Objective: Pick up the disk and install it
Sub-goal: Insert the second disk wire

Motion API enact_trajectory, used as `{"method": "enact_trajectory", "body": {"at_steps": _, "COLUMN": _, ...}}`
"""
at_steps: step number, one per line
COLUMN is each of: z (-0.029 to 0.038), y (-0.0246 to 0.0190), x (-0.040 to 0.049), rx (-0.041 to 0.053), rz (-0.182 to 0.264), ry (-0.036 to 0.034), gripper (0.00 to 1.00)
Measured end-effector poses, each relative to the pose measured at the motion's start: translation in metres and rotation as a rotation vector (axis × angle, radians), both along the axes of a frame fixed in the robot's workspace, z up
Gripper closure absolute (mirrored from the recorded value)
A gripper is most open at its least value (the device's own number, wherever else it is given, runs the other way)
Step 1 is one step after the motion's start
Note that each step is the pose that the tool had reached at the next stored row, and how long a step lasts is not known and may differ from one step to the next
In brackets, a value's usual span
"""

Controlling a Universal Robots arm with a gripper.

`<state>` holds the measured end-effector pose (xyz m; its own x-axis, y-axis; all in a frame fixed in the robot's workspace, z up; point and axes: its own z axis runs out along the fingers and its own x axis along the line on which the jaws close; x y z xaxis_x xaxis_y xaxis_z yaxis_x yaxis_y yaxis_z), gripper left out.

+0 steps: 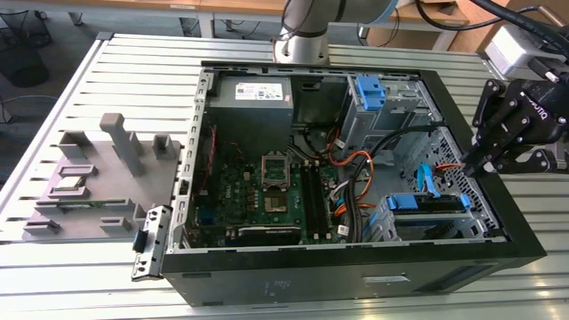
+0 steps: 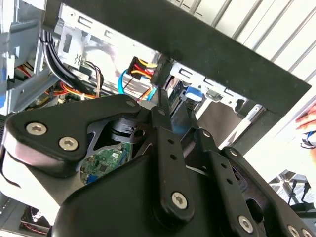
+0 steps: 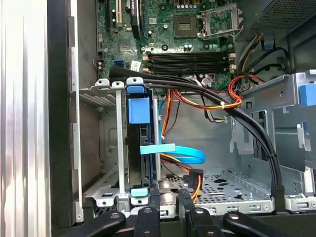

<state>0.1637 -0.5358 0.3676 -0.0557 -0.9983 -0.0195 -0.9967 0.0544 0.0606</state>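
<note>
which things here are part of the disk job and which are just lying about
Part of the job:
- disk, standing in the drive cage
- gripper, above the case's edge on the exterior view's right

Lying about:
- grey fixture block on the table
- power supply
- motherboard

The open black metal computer case (image 1: 356,267) sits on a silver table with long stripes (image 1: 142,73). Inside is a green circuit board (image 1: 266,193) and a grey power box with a white sticker (image 1: 252,100). Orange, red and black wires (image 3: 217,98) run by a light blue flat cable (image 3: 182,153). The drive's bracket (image 3: 138,109) is blue. The gripper (image 1: 480,167) is black. A grey plastic holder (image 1: 98,173) stands on the exterior view's left.
</note>
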Motion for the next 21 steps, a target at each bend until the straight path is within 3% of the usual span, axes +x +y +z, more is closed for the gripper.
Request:
{"method": "enact_trajectory", "body": {"at_steps": 13, "z": -0.0037, "y": 0.0074, "x": 0.0165, "rx": -0.0044, "rz": 0.0, "ry": 0.026, "gripper": 0.7}}
{"method": "enact_trajectory", "body": {"at_steps": 14, "z": -0.0048, "y": 0.0095, "x": 0.0216, "rx": -0.0048, "rz": 0.0, "ry": 0.0347, "gripper": 0.7}}
{"method": "enact_trajectory", "body": {"at_steps": 15, "z": -0.0051, "y": 0.0102, "x": 0.0233, "rx": -0.0048, "rz": 0.0, "ry": 0.038, "gripper": 0.7}}
{"method": "enact_trajectory", "body": {"at_steps": 20, "z": -0.0052, "y": 0.0103, "x": 0.0233, "rx": -0.0047, "rz": 0.0, "ry": 0.0387, "gripper": 0.7}}
{"method": "enact_trajectory", "body": {"at_steps": 21, "z": -0.0054, "y": 0.0102, "x": 0.0235, "rx": -0.0045, "rz": 0.0, "ry": 0.0452, "gripper": 0.7}}
